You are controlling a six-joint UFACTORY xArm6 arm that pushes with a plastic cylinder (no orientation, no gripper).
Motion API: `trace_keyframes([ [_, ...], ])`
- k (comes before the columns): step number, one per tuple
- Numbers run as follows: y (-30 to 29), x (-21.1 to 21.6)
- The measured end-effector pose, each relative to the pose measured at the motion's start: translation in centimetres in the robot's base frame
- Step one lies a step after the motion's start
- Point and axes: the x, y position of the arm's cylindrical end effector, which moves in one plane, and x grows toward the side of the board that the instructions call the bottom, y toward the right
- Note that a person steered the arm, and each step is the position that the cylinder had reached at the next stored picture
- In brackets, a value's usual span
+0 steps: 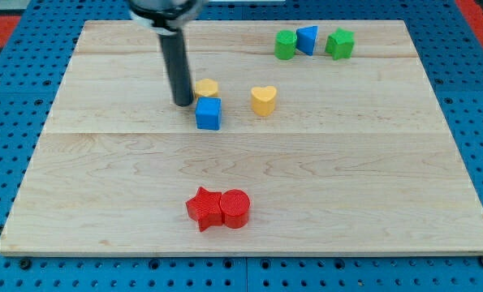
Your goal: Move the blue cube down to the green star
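The blue cube sits on the wooden board, a little left of centre in the upper half. My tip stands just to its left and slightly higher in the view, close to it; I cannot tell if they touch. A green star-like block lies near the view's top right, far from the cube.
A yellow block sits right above the blue cube, next to my tip. A yellow heart lies to the cube's right. Another green block and a blue block sit left of the star. A red star and a red cylinder touch near the bottom.
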Motion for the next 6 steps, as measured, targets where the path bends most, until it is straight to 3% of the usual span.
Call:
trace_keyframes([
  [1, 5.3, 2.0],
  [2, 0.9, 2.3],
  [3, 1.7, 5.5],
  [4, 6.4, 7.3],
  [5, 11.5, 6.2],
  [6, 9.3, 5.1],
])
